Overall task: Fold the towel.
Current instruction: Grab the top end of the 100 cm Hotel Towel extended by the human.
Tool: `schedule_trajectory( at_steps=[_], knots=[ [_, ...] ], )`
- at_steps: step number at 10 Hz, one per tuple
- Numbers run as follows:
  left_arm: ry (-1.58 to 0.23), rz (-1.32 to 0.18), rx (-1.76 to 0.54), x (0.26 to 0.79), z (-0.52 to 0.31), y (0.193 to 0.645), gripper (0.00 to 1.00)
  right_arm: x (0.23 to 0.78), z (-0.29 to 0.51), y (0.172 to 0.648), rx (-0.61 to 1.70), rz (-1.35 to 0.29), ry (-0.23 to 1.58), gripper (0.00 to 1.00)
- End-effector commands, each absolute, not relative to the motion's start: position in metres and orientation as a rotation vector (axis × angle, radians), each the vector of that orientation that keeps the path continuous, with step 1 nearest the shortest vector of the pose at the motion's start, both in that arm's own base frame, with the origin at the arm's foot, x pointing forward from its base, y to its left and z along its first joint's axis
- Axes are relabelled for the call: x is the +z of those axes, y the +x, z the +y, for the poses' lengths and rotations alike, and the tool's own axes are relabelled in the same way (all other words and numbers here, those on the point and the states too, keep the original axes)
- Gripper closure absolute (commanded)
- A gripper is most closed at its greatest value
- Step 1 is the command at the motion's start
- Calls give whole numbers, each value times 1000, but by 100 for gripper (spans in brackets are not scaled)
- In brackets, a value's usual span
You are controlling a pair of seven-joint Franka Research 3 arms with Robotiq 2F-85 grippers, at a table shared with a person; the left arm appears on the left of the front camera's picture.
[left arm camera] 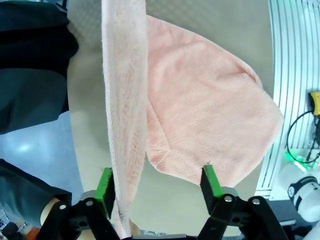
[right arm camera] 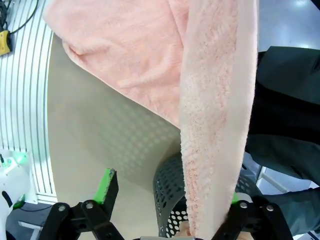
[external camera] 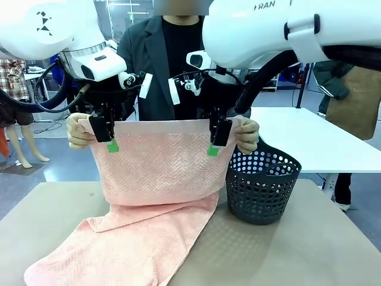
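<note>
A person at the far side holds the pale pink towel (external camera: 159, 170) up by its top corners, one hand (external camera: 76, 132) at the left and the other hand (external camera: 247, 134) at the right. Its lower half trails onto the table. My left gripper (external camera: 107, 136) sits at the top edge near the left corner, my right gripper (external camera: 215, 140) near the right corner. In the left wrist view the left gripper (left arm camera: 157, 184) is open, with the hanging towel (left arm camera: 125, 125) close to one green finger. In the right wrist view the right gripper (right arm camera: 170, 192) is open around the towel (right arm camera: 215, 130), which hides one finger.
A dark perforated basket (external camera: 262, 186) stands on the beige table (external camera: 297, 250) to the right of the towel, just below the right gripper; the basket (right arm camera: 167, 200) also appears in the right wrist view. The person's dark jacket (external camera: 146, 65) is directly behind the towel.
</note>
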State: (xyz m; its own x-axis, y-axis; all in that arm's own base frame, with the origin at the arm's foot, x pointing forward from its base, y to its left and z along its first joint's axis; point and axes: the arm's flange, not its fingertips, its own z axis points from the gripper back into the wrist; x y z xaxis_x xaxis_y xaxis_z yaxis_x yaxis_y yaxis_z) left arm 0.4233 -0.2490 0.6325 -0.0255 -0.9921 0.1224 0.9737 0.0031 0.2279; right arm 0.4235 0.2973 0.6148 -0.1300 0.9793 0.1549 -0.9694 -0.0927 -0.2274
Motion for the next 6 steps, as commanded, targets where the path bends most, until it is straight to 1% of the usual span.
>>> schedule_trajectory(
  at_steps=[1, 2, 3, 4, 5, 6],
  knots=[
    [120, -263, -1570, 631, -248, 424, 59, 617, 303, 422, 1619, -309, -121, 59],
    [132, -264, -1558, 628, -247, 424, 100, 617, 304, 424, 1609, -288, -165, 97],
    [124, -276, -1561, 628, -246, 423, 100, 619, 302, 425, 1601, -295, -162, 100],
    [119, -283, -1552, 629, -244, 423, 100, 619, 300, 426, 1586, -298, -156, 100],
    [125, -278, -1544, 629, -242, 424, 95, 619, 297, 426, 1549, -290, -167, 100],
    [129, -278, -1549, 630, -242, 424, 100, 621, 296, 426, 1539, -307, -157, 98]
  ],
)
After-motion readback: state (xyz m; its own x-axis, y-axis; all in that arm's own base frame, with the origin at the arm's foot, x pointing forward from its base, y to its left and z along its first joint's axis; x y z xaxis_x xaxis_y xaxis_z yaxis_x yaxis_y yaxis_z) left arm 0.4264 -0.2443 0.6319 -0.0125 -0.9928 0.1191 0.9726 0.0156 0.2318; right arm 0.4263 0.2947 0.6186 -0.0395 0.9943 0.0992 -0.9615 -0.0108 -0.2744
